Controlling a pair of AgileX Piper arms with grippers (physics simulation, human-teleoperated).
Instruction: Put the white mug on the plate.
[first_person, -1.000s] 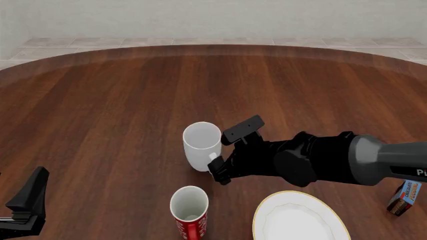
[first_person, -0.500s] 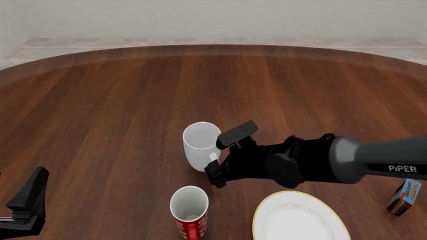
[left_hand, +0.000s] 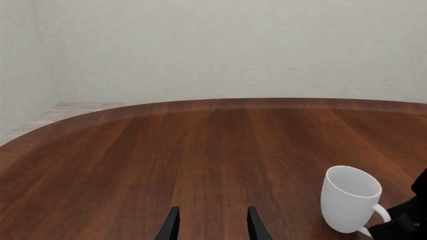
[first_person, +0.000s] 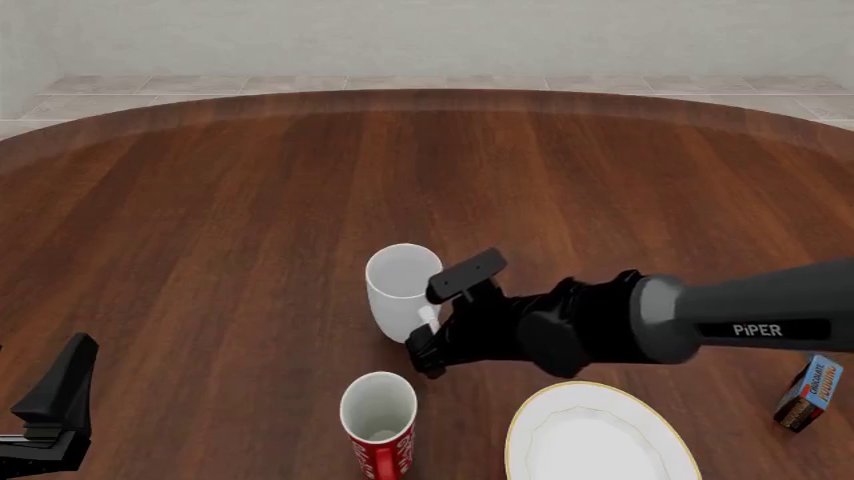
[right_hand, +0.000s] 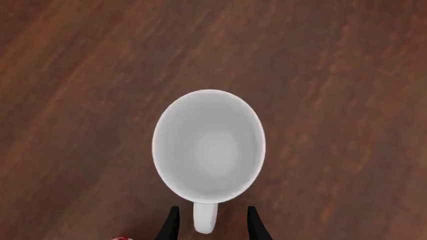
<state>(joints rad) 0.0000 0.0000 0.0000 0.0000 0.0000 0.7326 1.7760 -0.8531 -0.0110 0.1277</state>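
The white mug stands upright on the wooden table, its handle turned toward the right arm. My right gripper is at the handle. In the right wrist view the mug is seen from above and its handle lies between the two fingertips with a gap on each side, so the gripper is open. The plate lies at the front, right of the mug and apart from it. My left gripper is open and empty at the front left, and its view shows the mug.
A red mug with white inside stands just in front of the white mug, left of the plate. A small carton stands at the right edge. The right arm stretches over the table behind the plate.
My right gripper has moved a little left and down, closer onto the white mug's handle. The mug, the plate and the left arm have not moved.
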